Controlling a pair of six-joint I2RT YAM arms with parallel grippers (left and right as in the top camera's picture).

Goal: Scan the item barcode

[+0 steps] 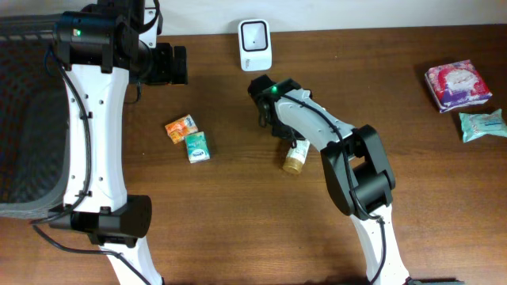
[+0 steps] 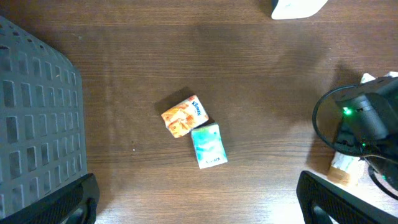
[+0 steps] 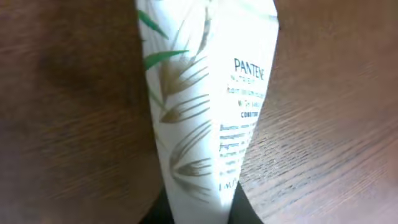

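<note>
The item is a white Pantene tube (image 3: pixel 205 106) with a leaf print and a tan cap (image 1: pixel 295 162), lying on the wooden table in the overhead view. My right gripper (image 3: pixel 199 214) is shut on the tube's flat end, with dark fingers (image 3: pixel 245 211) on either side of it. No barcode shows on the faces in view. The white scanner (image 1: pixel 255 45) stands at the table's back edge, beyond the right gripper (image 1: pixel 279 127). My left gripper (image 2: pixel 199 211) hangs open and holds nothing, high over the table's left part, far from the tube (image 2: pixel 345 169).
An orange tissue pack (image 1: pixel 181 127) and a teal one (image 1: pixel 197 147) lie left of the tube. A grey mesh basket (image 1: pixel 24 119) fills the far left. A pink packet (image 1: pixel 458 83) and a teal wipes pack (image 1: pixel 482 125) lie at the right edge.
</note>
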